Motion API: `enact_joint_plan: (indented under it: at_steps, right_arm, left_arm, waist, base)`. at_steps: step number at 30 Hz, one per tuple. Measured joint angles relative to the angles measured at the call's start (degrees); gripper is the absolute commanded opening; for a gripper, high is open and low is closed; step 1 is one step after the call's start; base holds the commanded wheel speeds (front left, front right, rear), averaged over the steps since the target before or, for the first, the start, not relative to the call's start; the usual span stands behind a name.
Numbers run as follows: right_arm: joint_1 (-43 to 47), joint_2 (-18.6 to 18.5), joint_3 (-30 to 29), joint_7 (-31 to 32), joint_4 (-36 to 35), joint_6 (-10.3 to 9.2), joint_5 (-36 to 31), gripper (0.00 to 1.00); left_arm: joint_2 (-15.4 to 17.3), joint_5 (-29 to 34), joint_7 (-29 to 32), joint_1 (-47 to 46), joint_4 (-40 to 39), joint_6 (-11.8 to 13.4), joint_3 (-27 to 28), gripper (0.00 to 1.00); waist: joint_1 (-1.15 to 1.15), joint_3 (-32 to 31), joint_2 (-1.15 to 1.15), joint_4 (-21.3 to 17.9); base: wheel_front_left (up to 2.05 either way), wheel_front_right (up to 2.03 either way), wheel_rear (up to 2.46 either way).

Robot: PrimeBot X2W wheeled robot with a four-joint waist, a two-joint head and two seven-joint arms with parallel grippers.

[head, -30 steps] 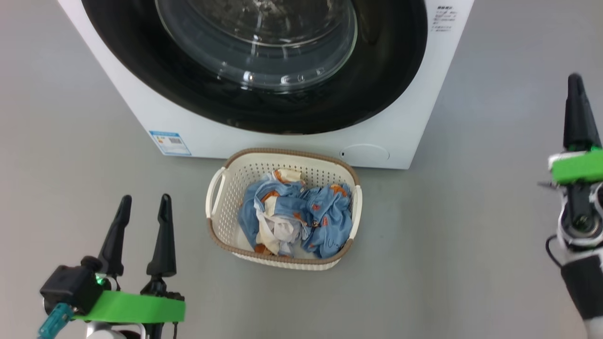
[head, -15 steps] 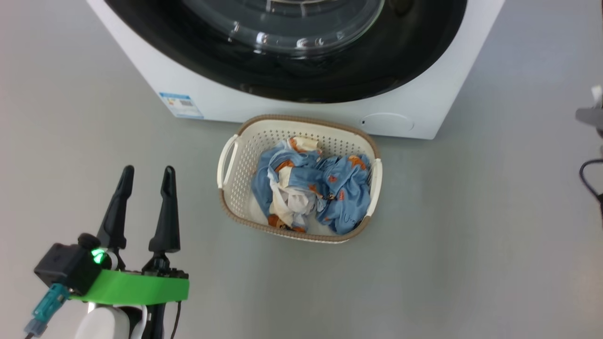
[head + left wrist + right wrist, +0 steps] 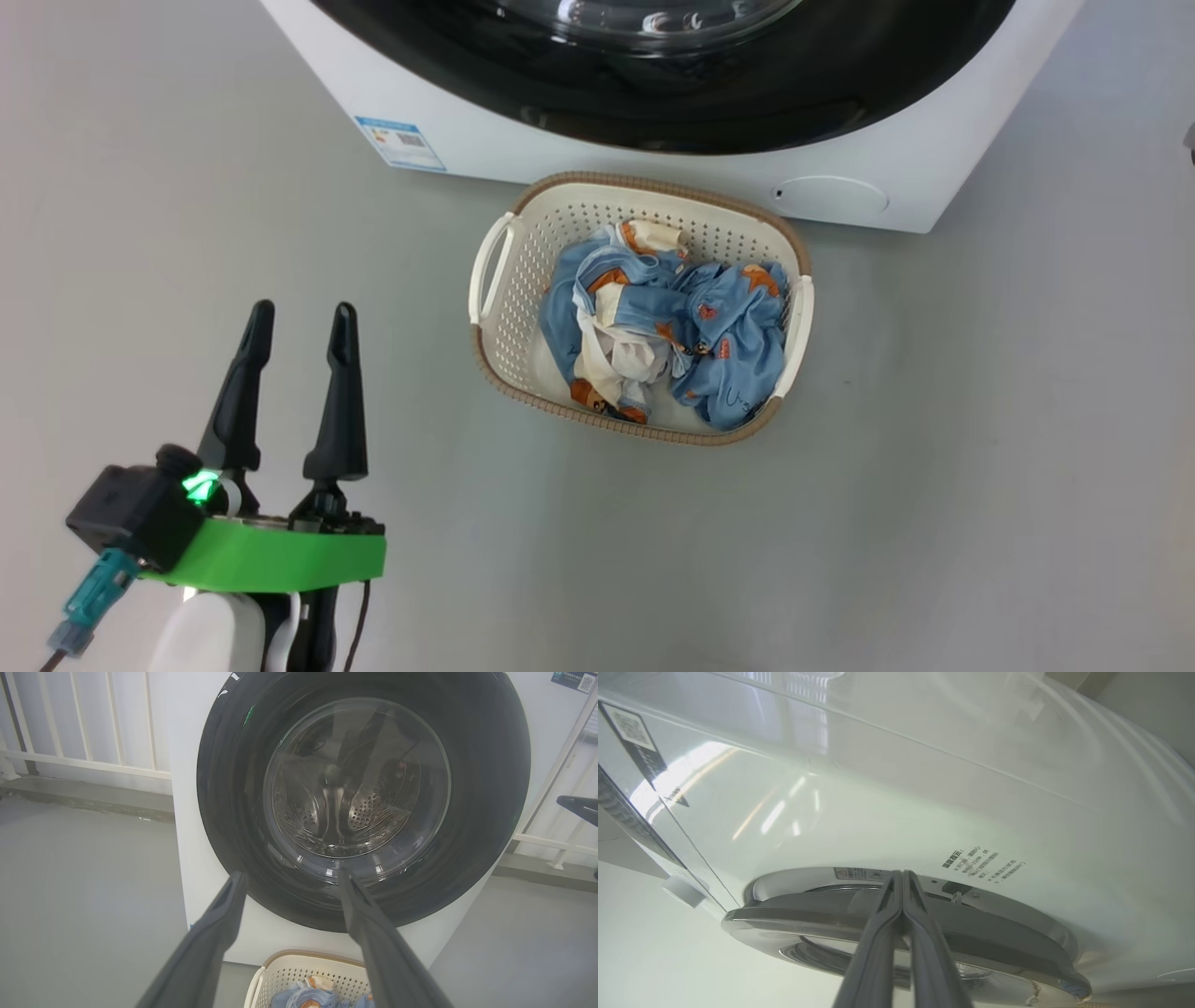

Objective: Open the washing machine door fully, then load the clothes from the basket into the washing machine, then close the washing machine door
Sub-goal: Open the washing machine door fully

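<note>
The white washing machine (image 3: 448,112) stands at the top of the head view, its glossy black washing machine door (image 3: 709,107) facing me. In front of it on the floor is the cream basket (image 3: 513,308), holding the light blue clothes (image 3: 672,327). My left gripper (image 3: 303,308) hovers open and empty over the floor, left of the basket. The left wrist view looks past the left gripper (image 3: 290,875) at the door (image 3: 224,788) and its glass window. My right gripper (image 3: 902,873) is shut, its tips at the rim of the door (image 3: 994,938), beside the narrow gap to the machine front (image 3: 878,812).
Grey floor lies around the basket and machine. A blue label (image 3: 401,143) and a round cover (image 3: 831,194) mark the machine's lower front. A white railing (image 3: 93,760) runs behind the machine on the left of the left wrist view.
The head camera has moved: machine and basket now sit higher and further right in its view. The right gripper has passed out of that view at the right edge. My left gripper stays open.
</note>
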Motion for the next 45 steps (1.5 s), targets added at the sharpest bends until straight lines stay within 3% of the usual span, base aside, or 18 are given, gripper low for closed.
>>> enact_joint_plan:
  at_steps: [13,28,45]
  right_arm:
    - [-8.2,-0.9,2.7,9.1,5.1,-0.01,1.7,0.0]
    - [-14.6,-0.2,6.1,12.8,7.4,-0.01,-0.5,0.0]
    - [-8.7,1.1,10.9,18.4,7.7,-0.07,-1.5,0.0]
  left_arm:
    - [-0.9,-0.5,0.0,-1.3,-0.6,0.0,-0.1,1.0]
    - [-2.0,-0.9,0.0,-2.8,-0.2,0.0,-0.2,1.0]
    - [-1.9,-0.8,0.0,-1.9,1.9,0.0,-0.1,1.0]
  waist:
    - [0.0,3.8,0.0,1.6]
    - [0.0,5.8,0.0,3.3]
    - [0.0,0.3,0.0,1.9]
  base:
    - [0.0,0.0,0.0]
    - [0.0,0.0,0.0]
    - [0.0,0.0,0.0]
